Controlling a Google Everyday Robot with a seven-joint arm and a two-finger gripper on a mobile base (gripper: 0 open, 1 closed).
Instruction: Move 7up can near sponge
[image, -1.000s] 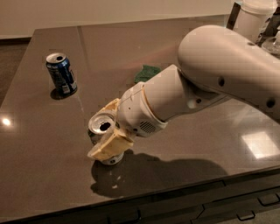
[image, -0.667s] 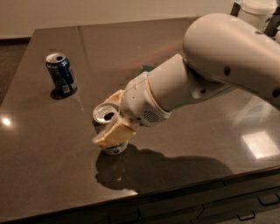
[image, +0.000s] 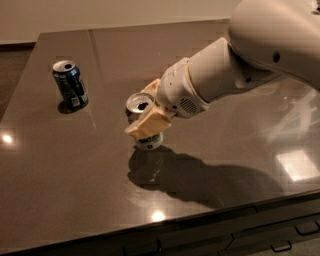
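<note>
I see my cream two-finger gripper (image: 146, 114) clamped around the white-and-green aluminium 7up can (image: 140, 103), can tilted, near the middle of the glossy dark brown table (image: 60, 175), dark blue drink can (image: 70, 84) upright at its ten o'clock, well apart

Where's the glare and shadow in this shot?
Camera view: the hand gripping the silver-topped can mid-table throws a dark shadow toward the front right; small glare spots and a bright square patch at right shine on the glossy table.
</note>
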